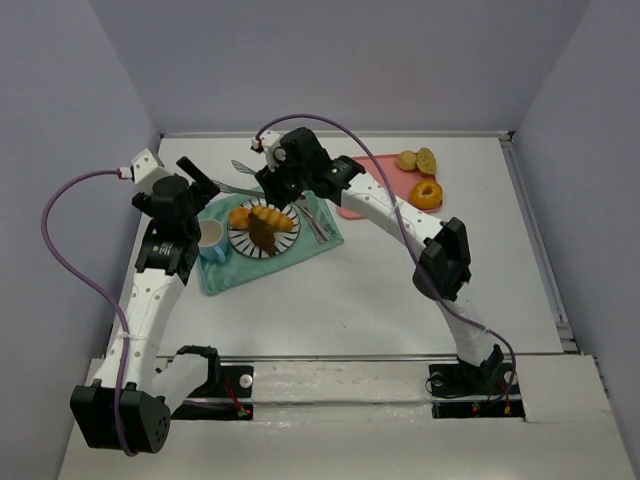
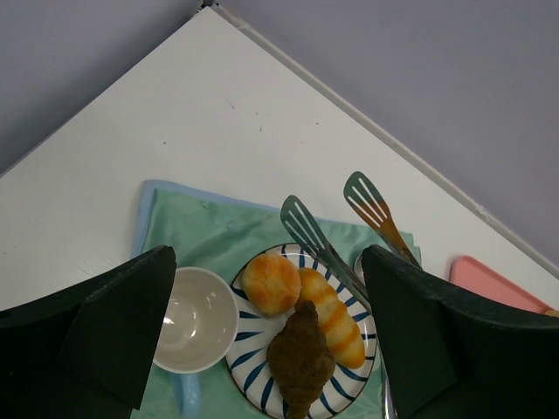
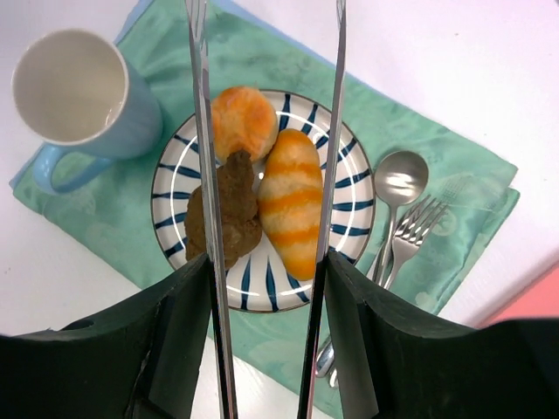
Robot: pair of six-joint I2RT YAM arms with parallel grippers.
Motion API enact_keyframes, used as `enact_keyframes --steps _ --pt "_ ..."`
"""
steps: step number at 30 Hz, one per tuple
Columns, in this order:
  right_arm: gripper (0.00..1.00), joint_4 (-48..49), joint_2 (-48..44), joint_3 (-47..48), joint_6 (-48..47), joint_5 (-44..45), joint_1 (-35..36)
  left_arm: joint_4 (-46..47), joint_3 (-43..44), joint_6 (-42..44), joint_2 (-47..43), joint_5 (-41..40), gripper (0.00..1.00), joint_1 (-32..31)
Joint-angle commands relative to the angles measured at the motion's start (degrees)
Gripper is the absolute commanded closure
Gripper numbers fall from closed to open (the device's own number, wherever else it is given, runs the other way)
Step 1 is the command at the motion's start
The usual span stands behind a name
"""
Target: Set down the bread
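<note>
Three bread pieces lie on a blue-striped plate (image 1: 240,243): a round golden bun (image 1: 240,216), a long golden ribbed roll (image 1: 274,218) and a dark brown croissant (image 1: 263,234). In the right wrist view the bun (image 3: 243,120), croissant (image 3: 223,214) and roll (image 3: 293,205) lie under the metal tongs (image 3: 330,175). My right gripper (image 3: 262,288) holds the tongs, whose arms are spread and empty above the plate (image 3: 170,175). My left gripper (image 2: 269,262) is open and empty, hovering to the left of the plate.
The plate sits on a green placemat (image 1: 240,272) with a white and blue cup (image 1: 211,237) to its left, and a spoon (image 3: 397,179) and fork (image 3: 410,231) to its right. A pink tray (image 1: 385,182) at the back right has more bread pieces (image 1: 427,193) on it.
</note>
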Motion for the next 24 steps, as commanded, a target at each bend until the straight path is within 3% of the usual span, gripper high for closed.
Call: enact_keyframes --steps 1,4,8,11,16,24 --pt "0.43 5.7 -5.8 2.5 3.1 4.4 -0.3 3.2 -0.5 0.1 -2.1 -1.3 0.01 0.4" --pt "0.43 7.3 -9.3 -0.3 7.4 7.2 -3.0 3.2 -0.5 0.3 -2.3 -1.6 0.01 0.4" --pt "0.43 10.7 -16.9 -13.8 15.4 9.5 -12.3 3.2 -0.5 0.4 -2.1 -2.1 0.01 0.4" --pt "0.47 15.1 -25.8 -25.2 18.5 12.7 -24.7 3.0 -0.3 0.6 -1.4 -2.9 0.01 0.4" --pt "0.48 18.3 -32.7 -38.9 20.3 15.3 -38.2 2.6 0.2 0.6 -0.6 -4.3 0.01 0.4" --pt "0.49 24.0 -30.9 -50.0 23.7 15.6 -55.3 2.5 1.9 -0.3 3.0 -6.7 0.01 0.4"
